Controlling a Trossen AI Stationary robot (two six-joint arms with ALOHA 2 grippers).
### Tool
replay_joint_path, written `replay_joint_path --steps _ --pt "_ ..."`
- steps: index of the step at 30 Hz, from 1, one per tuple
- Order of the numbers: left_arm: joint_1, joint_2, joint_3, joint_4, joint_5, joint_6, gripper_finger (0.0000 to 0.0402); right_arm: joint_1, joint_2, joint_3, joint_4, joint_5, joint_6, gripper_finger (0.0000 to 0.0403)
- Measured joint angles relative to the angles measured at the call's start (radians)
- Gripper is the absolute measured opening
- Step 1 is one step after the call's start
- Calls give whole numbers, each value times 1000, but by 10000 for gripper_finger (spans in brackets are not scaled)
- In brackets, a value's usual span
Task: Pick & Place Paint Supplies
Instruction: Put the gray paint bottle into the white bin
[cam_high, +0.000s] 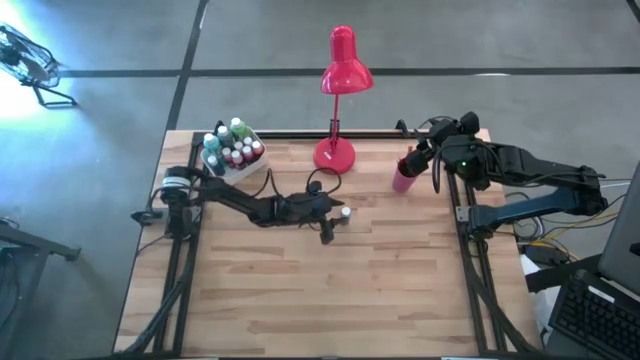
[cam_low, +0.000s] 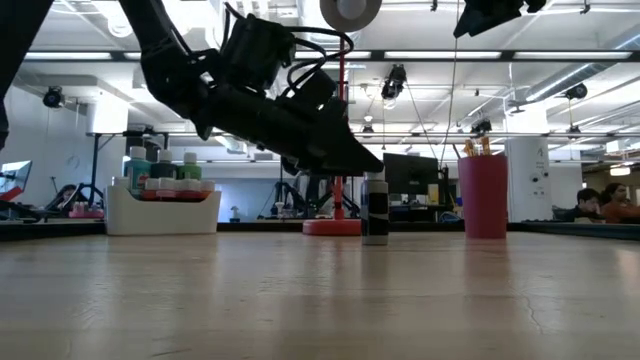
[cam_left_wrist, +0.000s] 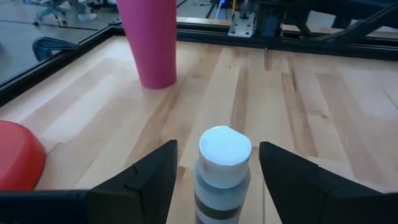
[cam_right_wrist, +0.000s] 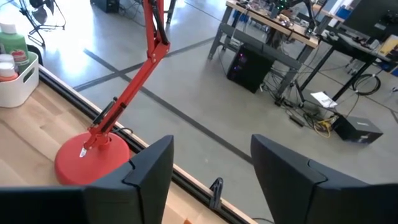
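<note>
Start at the white caddy (cam_high: 232, 160), which sits well to the left of the red desk lamp (cam_high: 337, 100) near the table's far edge; you can see it packed with small paint bottles (cam_high: 235, 148), green, red and white-capped, though from above the caps crowd together and you cannot count them surely, and in the low view the caddy wall hides their lower halves. Moving right, your left gripper (cam_high: 338, 222) lies low over the wooden table (cam_high: 300, 300), in front of the lamp's round base. Its fingers (cam_left_wrist: 140, 180) stand apart on either side of a single white-capped bottle (cam_left_wrist: 224, 171), with a clear gap on each side, so nothing is gripped. That bottle stands upright on the table just in front of the lamp base; its body looks grey and dark-banded, and the wrist picture cuts off its foot, so you cannot tell its paint colour. In the low view the arm's dark bulk covers the fingertips themselves. Farther right of the lamp stands the pink cup (cam_high: 403, 176), with wooden paintbrush handles (cam_low: 476, 147) poking above its rim; their bristle ends are sunk out of sight. Your right gripper (cam_high: 425, 152) hangs high just beside that cup, its fingers (cam_right_wrist: 149, 171) spread apart and empty, looking down past the table's far edge at the lamp.
</note>
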Motion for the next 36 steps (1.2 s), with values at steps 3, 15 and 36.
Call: replay_joint_path --steps 3,15,36 --pt "7 2 0 0 20 -3 232 -1 0 0 0 0 0 214" --pt "22 2 15 0 39 -14 147 0 0 0 6 27 -25 198" --pt "23 1 13 -5 40 -13 109 0 0 0 5 26 -26 139"
